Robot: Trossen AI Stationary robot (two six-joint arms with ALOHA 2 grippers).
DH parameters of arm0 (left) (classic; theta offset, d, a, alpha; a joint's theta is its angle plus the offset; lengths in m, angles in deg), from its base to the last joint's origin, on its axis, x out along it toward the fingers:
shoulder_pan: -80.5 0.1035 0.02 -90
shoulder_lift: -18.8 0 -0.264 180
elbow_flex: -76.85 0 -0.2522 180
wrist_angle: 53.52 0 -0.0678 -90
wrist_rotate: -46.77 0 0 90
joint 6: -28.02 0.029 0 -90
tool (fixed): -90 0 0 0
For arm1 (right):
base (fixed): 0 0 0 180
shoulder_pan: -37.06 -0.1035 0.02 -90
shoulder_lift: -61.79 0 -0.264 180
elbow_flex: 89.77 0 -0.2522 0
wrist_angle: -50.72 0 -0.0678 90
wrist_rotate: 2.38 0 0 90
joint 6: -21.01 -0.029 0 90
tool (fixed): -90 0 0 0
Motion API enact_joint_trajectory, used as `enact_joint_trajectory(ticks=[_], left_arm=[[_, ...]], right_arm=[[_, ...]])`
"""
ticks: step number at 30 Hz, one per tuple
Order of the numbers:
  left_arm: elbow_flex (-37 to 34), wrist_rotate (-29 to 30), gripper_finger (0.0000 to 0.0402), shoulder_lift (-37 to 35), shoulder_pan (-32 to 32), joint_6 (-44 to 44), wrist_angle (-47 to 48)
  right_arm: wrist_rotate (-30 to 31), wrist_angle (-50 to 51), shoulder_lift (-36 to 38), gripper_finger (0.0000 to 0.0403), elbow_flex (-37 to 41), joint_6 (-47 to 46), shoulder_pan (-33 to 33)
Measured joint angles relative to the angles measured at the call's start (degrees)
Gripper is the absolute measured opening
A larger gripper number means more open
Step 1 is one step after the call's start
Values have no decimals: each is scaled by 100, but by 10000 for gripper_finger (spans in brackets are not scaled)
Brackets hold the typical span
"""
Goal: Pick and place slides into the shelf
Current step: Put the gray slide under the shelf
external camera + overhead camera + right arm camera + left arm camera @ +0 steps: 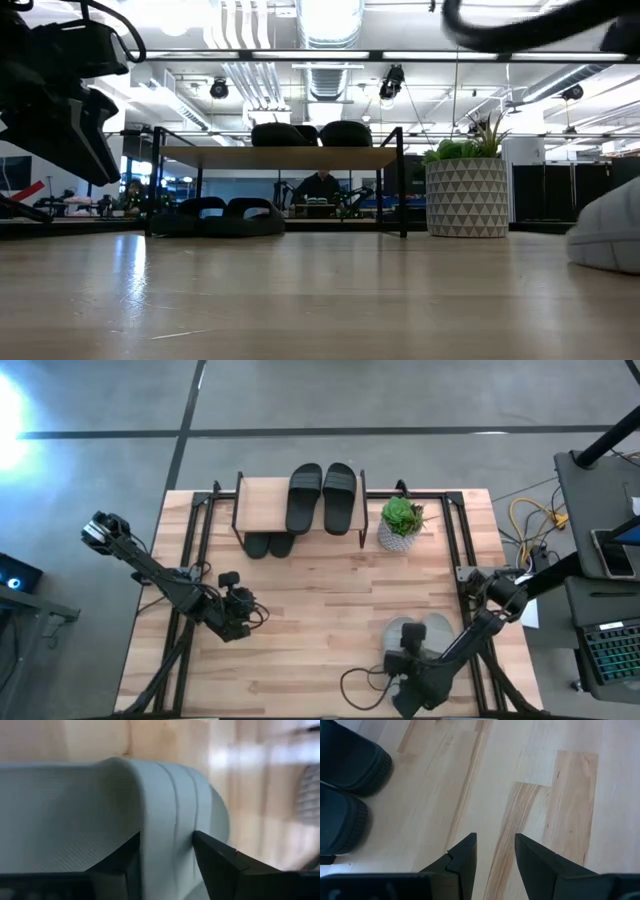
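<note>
The shelf stands at the table's far edge. One black pair of slides lies on its plank top. The second black pair sits on the lower tier with its ends sticking out toward the near side, and shows in the low view. The light grey pair lies flat on the table near the right near corner. My right gripper is open over the left slide of the grey pair, its fingers on either side of a raised grey part. My left gripper is open over bare table, left of centre. My right gripper has one finger on each side of a rounded grey part of a slide, which reaches back between the fingers. The slide lies on the table. I cannot tell whether the fingers touch it.
A potted plant in a white patterned pot stands just right of the shelf. The left wrist view shows two black slide ends ahead of the left gripper. Bare wood lies between shelf and grey pair. Cables and a laptop sit off the table's right side.
</note>
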Motion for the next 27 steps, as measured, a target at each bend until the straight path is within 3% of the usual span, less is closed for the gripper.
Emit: enact_joint_trajectory(ticks=[11, 16, 23, 27], left_arm=[[0, -1, 118, 0, 0, 15, -2], [-2, -1, 118, 2, 9, 17, 0], [-2, 1, 118, 2, 28, 20, 0], [0, 1, 118, 2, 28, 22, 0]], right_arm=[[183, 212, -2, 20, 16, 311, 557], [860, -105, -13, 14, -208, 1314, 999], [1290, -2138, -11, 13, -419, 3862, 1763], [1829, -2629, -11, 13, -427, 4611, 2312]])
